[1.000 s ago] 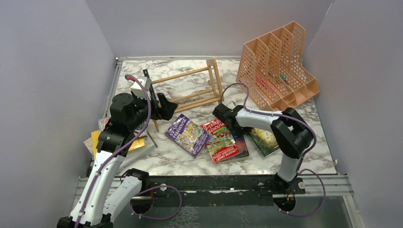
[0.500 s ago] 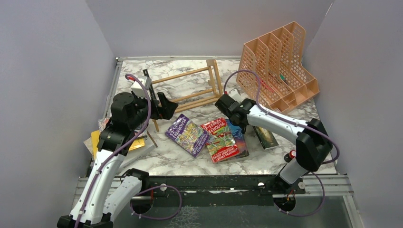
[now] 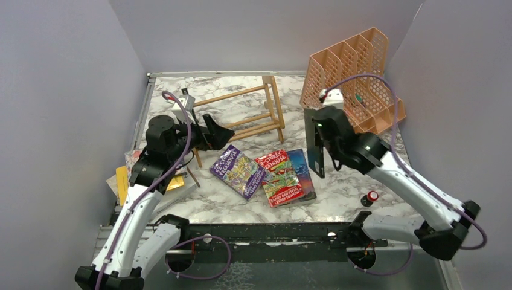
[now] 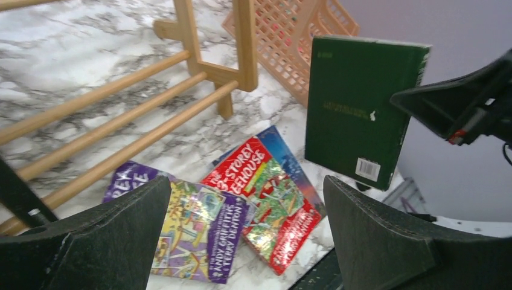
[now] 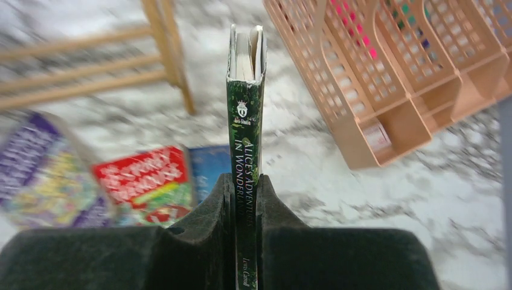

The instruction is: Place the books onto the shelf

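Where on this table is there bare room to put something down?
Bare marble lies behind the wooden shelf, between it and the peach organiser, and along the front edge below the purple book and red book. The middle is crowded with books; another pile sits at the left edge.

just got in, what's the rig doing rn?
Shelving books. The right end effector is shut on a dark green book, holding it upright in the air to the right of the wooden shelf, near the peach organiser. The left end effector is open by the shelf's left end, holding nothing. The purple book, red book and blue book lie flat on the table. No book is on the shelf.
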Controlling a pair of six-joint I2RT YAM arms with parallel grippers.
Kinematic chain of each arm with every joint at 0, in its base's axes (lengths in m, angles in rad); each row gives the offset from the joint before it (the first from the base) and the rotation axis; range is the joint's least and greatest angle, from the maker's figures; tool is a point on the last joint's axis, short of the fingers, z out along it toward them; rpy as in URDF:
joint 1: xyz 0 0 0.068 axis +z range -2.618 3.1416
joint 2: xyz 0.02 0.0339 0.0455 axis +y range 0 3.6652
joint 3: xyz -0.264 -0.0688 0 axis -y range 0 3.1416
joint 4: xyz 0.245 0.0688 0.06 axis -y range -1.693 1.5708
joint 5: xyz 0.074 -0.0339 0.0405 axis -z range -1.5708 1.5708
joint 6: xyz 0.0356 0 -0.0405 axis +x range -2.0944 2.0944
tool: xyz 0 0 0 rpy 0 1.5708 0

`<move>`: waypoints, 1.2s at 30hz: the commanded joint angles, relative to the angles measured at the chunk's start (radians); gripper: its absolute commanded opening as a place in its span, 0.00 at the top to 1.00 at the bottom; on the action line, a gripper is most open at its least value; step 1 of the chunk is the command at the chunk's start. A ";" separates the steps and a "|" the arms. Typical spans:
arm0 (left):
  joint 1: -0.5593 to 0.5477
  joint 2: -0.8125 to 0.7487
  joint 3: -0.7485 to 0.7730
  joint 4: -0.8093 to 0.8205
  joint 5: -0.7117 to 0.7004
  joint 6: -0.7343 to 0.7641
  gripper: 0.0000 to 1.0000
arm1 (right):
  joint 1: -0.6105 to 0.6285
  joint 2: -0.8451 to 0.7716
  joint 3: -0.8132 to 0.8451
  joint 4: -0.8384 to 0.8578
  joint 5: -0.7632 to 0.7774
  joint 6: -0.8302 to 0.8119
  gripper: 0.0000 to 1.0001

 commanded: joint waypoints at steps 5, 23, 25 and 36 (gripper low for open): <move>-0.011 0.062 -0.088 0.254 0.160 -0.246 0.03 | 0.006 -0.263 -0.004 0.352 -0.245 0.024 0.99; -0.055 0.059 -0.196 0.513 0.291 -0.287 0.01 | 0.006 -0.239 -0.139 0.877 -0.839 0.415 0.99; -0.051 0.062 -0.188 0.513 0.357 -0.272 0.01 | 0.006 -0.243 -0.155 0.915 -0.885 0.464 0.99; -0.023 -0.004 -0.216 0.725 0.593 -0.437 0.13 | 0.006 -0.344 -0.310 1.090 -0.939 0.557 0.99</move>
